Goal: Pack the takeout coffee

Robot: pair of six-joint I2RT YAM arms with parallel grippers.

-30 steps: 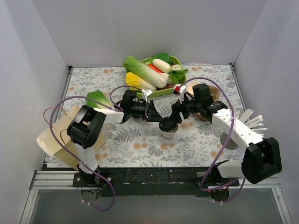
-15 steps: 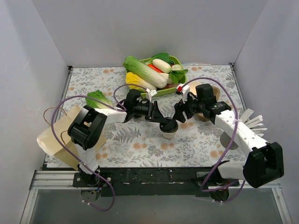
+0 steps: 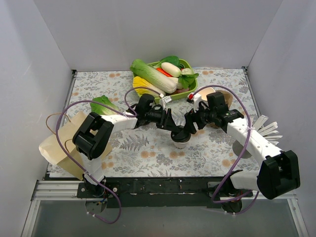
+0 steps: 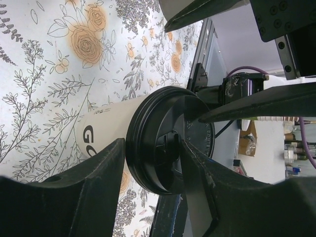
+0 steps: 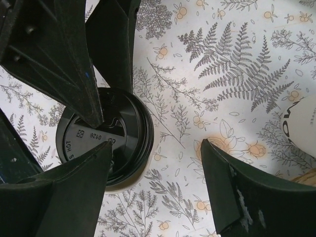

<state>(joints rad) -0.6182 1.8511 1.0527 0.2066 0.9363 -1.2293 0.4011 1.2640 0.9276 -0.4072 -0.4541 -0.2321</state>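
The takeout coffee [image 3: 180,138], a cream paper cup with a black lid [image 4: 168,140], stands upright on the floral tablecloth mid-table. My left gripper [image 4: 152,145] is part open around the lid's rim, one finger outside against the cup's edge and the other on the lid's top [image 5: 106,133]. It reaches the cup from the left [image 3: 173,127]. My right gripper [image 5: 155,150] hovers open just right of the cup [image 3: 190,126]. Its left finger overlaps the lid's edge, and only tablecloth lies between its fingers.
A green tray [image 3: 185,63] of vegetables sits at the back, a loose lettuce [image 3: 104,104] at the left. A brown paper bag [image 3: 57,145] lies at the near left. Cream paper cups [image 3: 211,94] lie behind the right gripper, white sticks [image 3: 266,127] at the right.
The left arm has stretched slightly further right, still part open at the lid. The right gripper's jaws have widened a little. The cup has barely moved.
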